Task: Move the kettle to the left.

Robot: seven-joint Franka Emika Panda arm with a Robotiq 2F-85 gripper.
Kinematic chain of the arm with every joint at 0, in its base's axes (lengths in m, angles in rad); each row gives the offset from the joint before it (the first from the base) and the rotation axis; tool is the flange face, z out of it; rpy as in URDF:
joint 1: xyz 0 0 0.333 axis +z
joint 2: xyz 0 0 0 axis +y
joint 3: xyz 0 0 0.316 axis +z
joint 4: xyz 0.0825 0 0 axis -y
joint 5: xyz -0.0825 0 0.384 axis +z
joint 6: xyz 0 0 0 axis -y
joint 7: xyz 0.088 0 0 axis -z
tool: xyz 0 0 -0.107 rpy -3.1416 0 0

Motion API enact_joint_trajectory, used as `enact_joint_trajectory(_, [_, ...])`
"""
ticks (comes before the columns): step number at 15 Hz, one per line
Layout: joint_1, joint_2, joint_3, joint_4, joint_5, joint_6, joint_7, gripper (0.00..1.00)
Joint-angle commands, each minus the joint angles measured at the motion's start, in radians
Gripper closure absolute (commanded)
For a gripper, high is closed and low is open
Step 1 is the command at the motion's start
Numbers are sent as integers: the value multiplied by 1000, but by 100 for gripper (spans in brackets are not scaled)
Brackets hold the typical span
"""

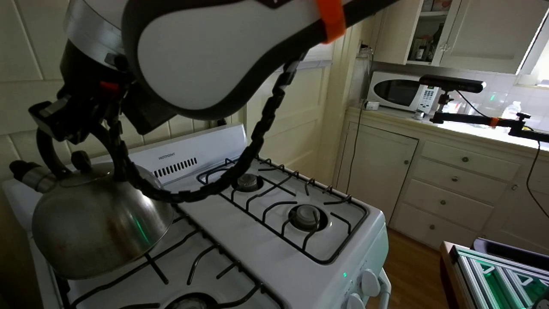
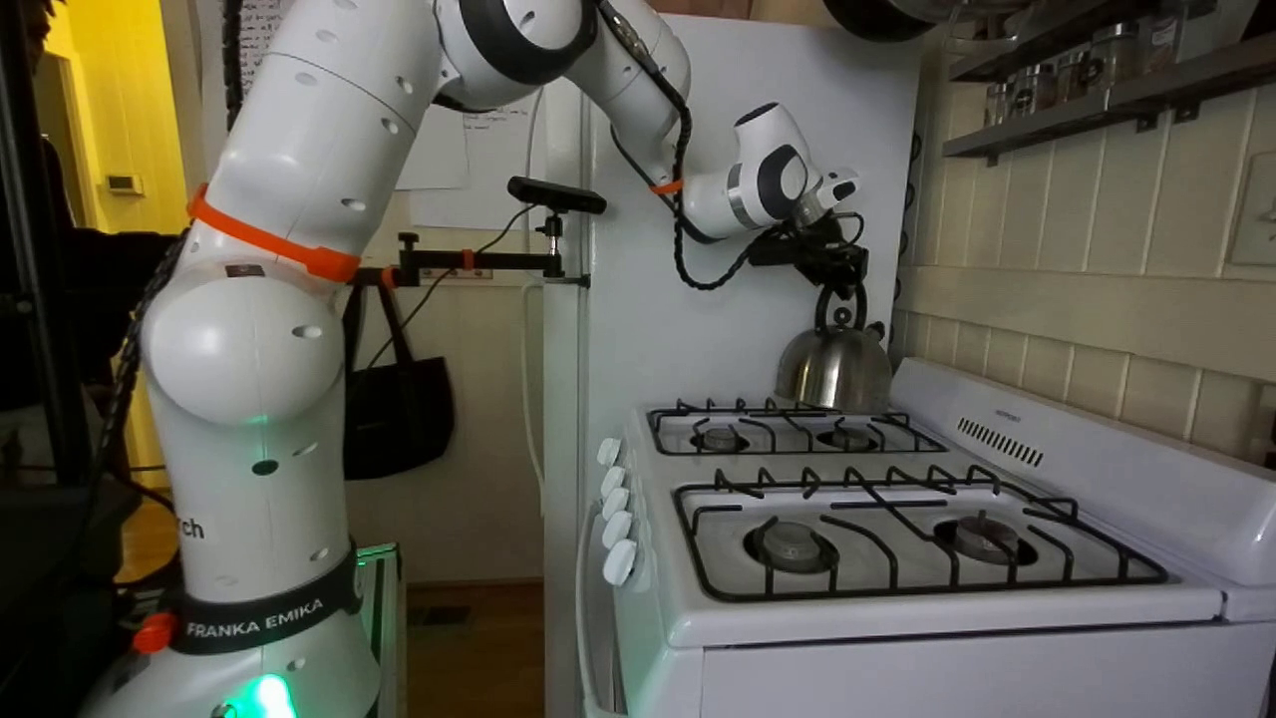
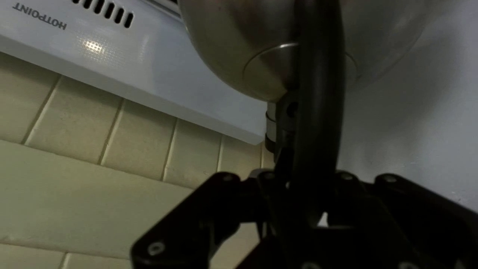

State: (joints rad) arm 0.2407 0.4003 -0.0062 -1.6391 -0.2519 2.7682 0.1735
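the black two-fingered gripper (image 3: 306, 183) is clenched on the tall dark arched loop handle (image 3: 321, 112) of the rounded, shiny steel kettle (image 1: 101, 219), which hangs at the left of the frame in an exterior view, seemingly raised above the black wire grate (image 1: 218, 248) of the white hotpoint stove (image 1: 257, 253). the leftward carry is likely in hand; the next move probably calls for a level lowering before letting go.
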Motion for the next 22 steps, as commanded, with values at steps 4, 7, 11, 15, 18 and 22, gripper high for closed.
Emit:
enact_joint_trajectory(4, [12,4,-28,11,-41,37,7,98])
enact_joint_trajectory(7, [8,-5,-32,-4,-52,38,-5,98])
enact_joint_trajectory(11, [8,-15,-33,-22,-68,45,-14,59])
enact_joint_trajectory(15, [5,-24,-30,-27,-67,60,-30,29])
enact_joint_trajectory(18, [2,-25,-34,-26,-65,66,-36,7])
enact_joint_trajectory(22, [-12,-47,-22,-33,-46,49,-52,0])
